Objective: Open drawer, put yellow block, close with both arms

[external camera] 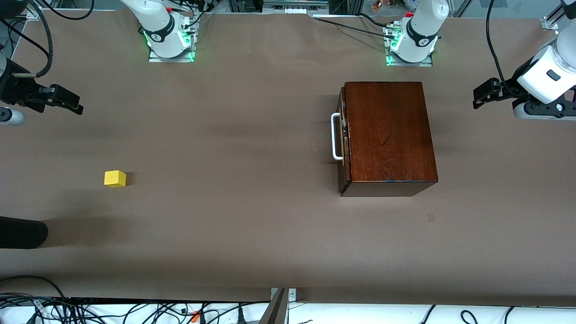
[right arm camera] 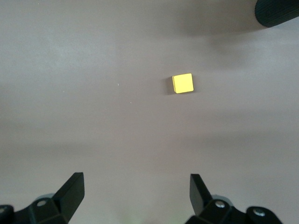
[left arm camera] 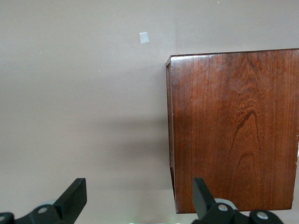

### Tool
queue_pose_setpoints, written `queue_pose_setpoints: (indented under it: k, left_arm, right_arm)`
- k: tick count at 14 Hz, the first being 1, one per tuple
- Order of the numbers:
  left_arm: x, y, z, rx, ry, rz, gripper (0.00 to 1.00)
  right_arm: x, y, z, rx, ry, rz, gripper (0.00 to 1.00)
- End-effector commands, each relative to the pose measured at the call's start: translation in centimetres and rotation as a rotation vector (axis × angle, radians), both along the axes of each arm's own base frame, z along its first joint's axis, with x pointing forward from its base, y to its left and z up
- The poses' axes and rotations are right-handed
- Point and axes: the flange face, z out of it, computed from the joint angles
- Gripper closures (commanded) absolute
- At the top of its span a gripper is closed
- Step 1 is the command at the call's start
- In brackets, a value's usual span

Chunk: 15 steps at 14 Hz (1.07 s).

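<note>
The left gripper has its fingers spread wide with nothing between them, and touches nothing. In the front view it hangs in the air at the left arm's end of the table, just past the side of the wooden box, on a wrist that bends in from the edge of the picture. Its own camera looks down on the box top and the bare table beside it.

The right gripper is likewise opened wide, its fingers holding and touching nothing. In the front view it sits up over the table at the right arm's end, the arm folded out past the picture's edge. Its camera looks down on the yellow block.

The yellow block rests alone on the table toward the right arm's end, nearer the front camera than the right gripper's spot and well apart from the box. The drawer looks shut or nearly so in the box, its front flush with the box's side that faces the right arm's end, and its white handle stands out from that front. A dark rounded object pokes in at the table's edge, nearer the front camera than the block
</note>
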Motion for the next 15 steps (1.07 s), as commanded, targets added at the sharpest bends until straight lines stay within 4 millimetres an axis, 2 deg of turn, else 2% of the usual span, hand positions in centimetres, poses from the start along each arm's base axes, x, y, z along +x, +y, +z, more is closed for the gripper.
queue_pose_setpoints:
  k: [1,12,15]
  left_arm:
    - [0.4,-0.1,0.7,0.001,0.0,-0.022,0.0]
    - [0.2,-0.5,0.7,0.001,0.008,-0.028,0.0]
    - [0.1,-1.7,0.7,0.001,0.015,-0.049,0.0]
  right_arm:
    - [-0.4,0.1,0.2,-0.007,-0.009,0.007,0.0]
    - [-0.4,0.1,0.2,-0.007,-0.009,0.007,0.0]
    - [-0.4,0.1,0.2,-0.007,-0.009,0.007,0.0]
